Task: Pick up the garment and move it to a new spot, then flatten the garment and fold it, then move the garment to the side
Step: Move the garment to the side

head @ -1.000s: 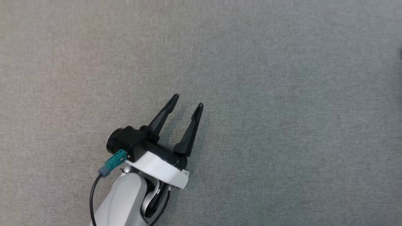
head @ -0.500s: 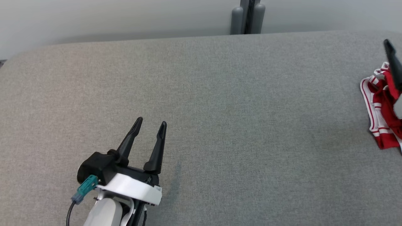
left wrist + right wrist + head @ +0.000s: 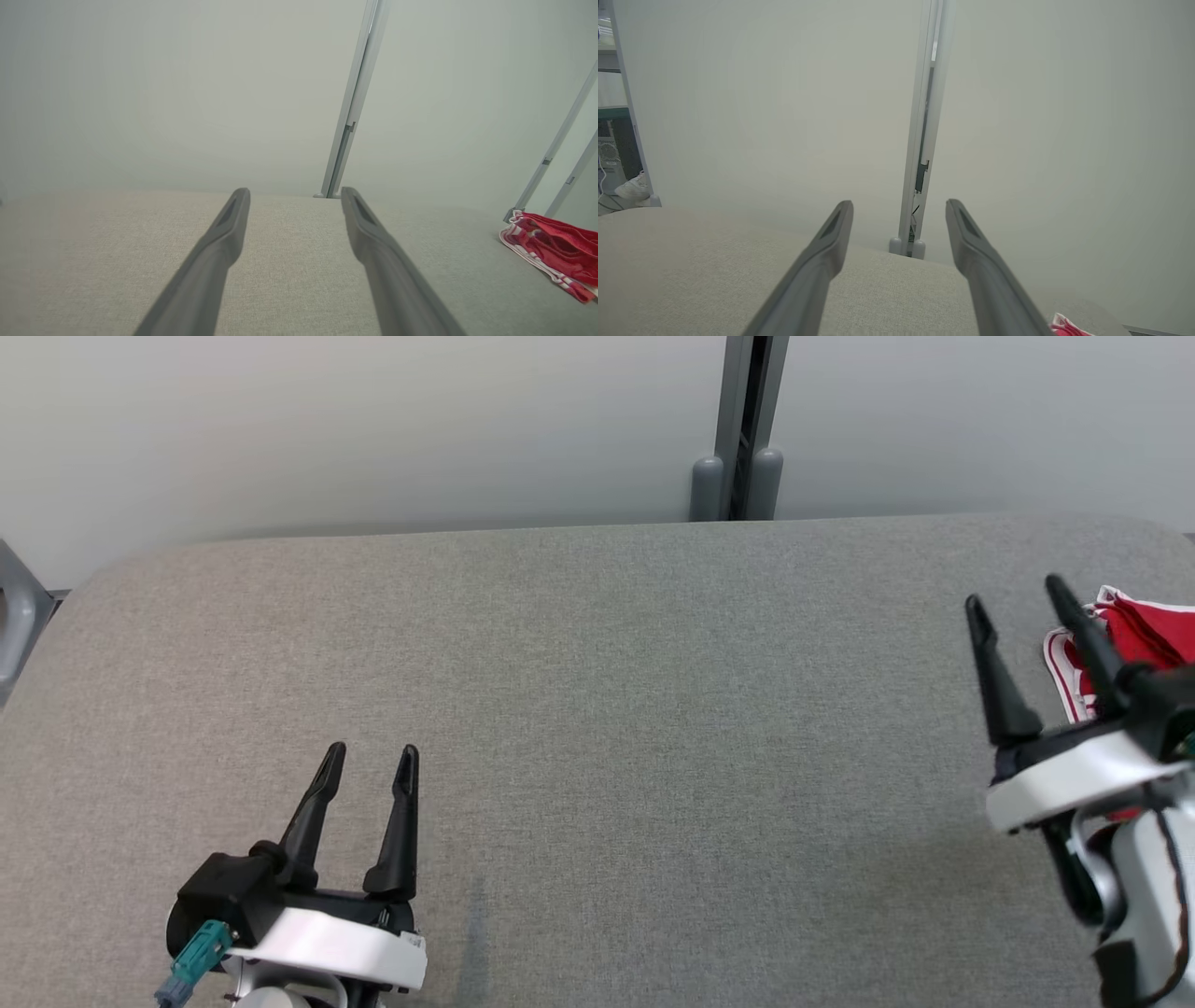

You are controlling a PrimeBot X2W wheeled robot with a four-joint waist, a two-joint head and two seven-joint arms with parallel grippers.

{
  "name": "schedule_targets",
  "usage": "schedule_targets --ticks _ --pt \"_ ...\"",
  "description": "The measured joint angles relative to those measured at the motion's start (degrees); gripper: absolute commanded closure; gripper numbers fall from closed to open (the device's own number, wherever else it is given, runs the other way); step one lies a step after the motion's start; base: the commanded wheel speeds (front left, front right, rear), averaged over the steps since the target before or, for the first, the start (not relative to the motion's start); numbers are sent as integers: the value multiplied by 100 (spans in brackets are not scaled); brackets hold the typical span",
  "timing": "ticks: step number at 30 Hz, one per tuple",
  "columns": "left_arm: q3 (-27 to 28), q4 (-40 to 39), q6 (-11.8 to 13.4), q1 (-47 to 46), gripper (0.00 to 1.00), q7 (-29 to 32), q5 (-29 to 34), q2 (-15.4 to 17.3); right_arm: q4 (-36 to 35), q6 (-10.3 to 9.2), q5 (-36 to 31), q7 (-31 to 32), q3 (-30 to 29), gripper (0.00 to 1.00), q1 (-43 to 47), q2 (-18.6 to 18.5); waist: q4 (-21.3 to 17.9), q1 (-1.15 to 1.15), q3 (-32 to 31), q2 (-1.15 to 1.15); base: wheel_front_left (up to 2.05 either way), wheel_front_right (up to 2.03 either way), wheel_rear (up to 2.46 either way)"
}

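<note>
Wall [image 3: 373,429]: pale and plain, behind the far edge of the table. A grey post [image 3: 744,429] runs up it a bit right of centre, foot right at the table edge.

Table [image 3: 597,709]: grey fabric top with rounded far corners.

Left gripper [image 3: 371,754]: low on the left in head view, above the cloth, fingers pointing toward the wall. Jaws spread wide, nothing between them. Left wrist view shows bare fabric in the gap.

Right gripper [image 3: 1016,593]: far right in head view, fingers pointing up and slightly left. Jaws also spread wide, nothing gripped. Right wrist view shows the wall and post past the tips.

Garment [image 3: 1153,630]: red with white striped trim, folded in layers at the table's far right near the back corner. It lies just behind and to the right of the right gripper's fingers, partly hidden by them. Can't tell from head view if the outer finger touches it. It's well apart from the left gripper.
</note>
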Motion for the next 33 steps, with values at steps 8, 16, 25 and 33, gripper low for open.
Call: schedule_targets --ticks 8,16,25,33 --pt "215 -218 -5 127 0 0 8 7 -632 0 -867 -27 -492 0 815 845 67 0 -29 0 0 0 0" --pt "219 -78 16 183 0 0 -263 4 -931 0 -1092 -29 -588 0 1196 1188 165 0 -25 0 0 0 0" --pt "246 -149 -89 248 0 0 -436 -2 -943 0 -1093 -29 -385 0 1304 1272 178 0 -31 0 0 0 0" --pt "289 -114 -96 260 0 0 -526 -1 -935 0 -1103 -29 -368 0 1268 1296 130 0 -11 0 0 0 0"
